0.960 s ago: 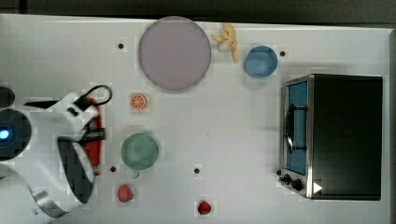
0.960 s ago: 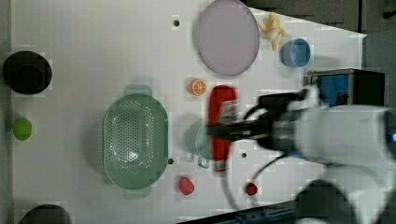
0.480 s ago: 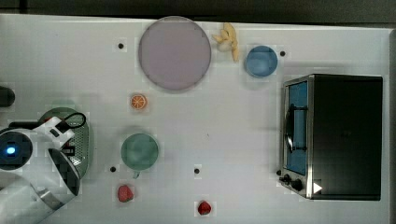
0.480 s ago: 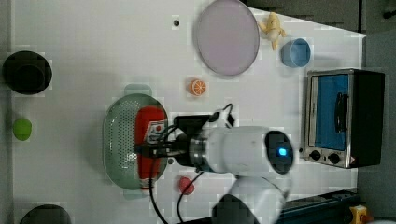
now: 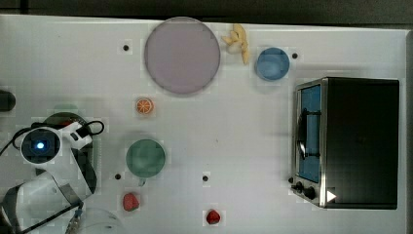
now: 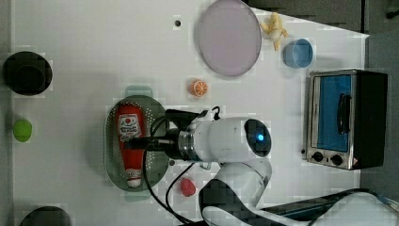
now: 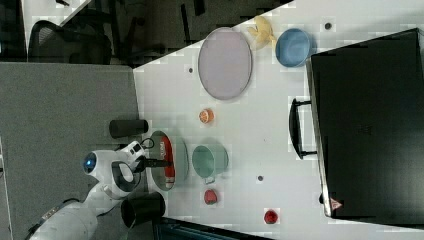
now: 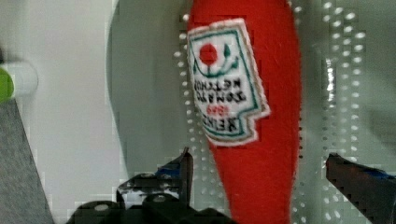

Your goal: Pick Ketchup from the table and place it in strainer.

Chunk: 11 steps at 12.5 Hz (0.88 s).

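The ketchup (image 6: 129,126), a red bottle with a white label, lies lengthwise inside the pale green strainer (image 6: 111,141), its cap toward the left view's bottom. My gripper (image 6: 137,140) hovers just over the bottle's middle. In the wrist view the bottle (image 8: 261,116) sits on the strainer's holed floor (image 8: 154,93) between my two fingers (image 8: 184,168), which stand apart on either side without touching it. The right view shows the ketchup (image 7: 168,150) in the strainer (image 7: 183,160) under the gripper (image 7: 160,162). In the top view my arm (image 5: 41,146) covers most of the strainer (image 5: 65,108).
A darker green cup (image 5: 145,157) stands beside the strainer, with an orange slice (image 5: 144,106), a strawberry-like lump (image 5: 130,201) and a red blob (image 5: 213,216) nearby. A round plate (image 5: 181,54), blue bowl (image 5: 272,63) and toaster oven (image 5: 350,141) lie further off.
The arm carried the ketchup from beside the green cup over to the strainer. The fingers have spread apart and the bottle now rests in the strainer.
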Motion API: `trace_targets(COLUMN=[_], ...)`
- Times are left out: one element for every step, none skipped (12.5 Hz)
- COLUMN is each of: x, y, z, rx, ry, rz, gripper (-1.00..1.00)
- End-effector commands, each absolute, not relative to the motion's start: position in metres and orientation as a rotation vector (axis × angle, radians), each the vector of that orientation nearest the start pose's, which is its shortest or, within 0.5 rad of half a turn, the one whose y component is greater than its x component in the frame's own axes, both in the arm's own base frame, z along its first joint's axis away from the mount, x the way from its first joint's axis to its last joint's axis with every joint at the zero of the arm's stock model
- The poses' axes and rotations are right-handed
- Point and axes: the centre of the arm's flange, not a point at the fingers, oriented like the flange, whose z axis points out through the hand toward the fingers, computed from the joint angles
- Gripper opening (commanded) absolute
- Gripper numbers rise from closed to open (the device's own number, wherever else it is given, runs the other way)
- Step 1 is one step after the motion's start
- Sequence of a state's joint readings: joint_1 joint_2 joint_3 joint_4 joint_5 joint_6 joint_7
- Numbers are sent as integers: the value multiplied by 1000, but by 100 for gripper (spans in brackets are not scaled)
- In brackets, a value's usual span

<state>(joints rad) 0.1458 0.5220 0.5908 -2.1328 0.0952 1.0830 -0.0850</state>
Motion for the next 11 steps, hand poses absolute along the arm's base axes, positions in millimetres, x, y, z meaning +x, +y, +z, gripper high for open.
trace_targets(x=[460,460,461,464,465,465,465,467,472,478,487], y=[400,393,381,364,346,327,308,289,269,247,222], z=[326,351,378,404,430,453,474,492,510,528,544], rx=[-2782,-2819,-2863,-2912,-2959,-3003,-3035,-3054,-3056,-3042,-3017], ry=[382,399,410,438,472,514,560,612,668,733,805], rz=[30,26,28,38,59,92,124,150,156,147,127], gripper=[100,100,100,100,100,100,100,100,100,100,100])
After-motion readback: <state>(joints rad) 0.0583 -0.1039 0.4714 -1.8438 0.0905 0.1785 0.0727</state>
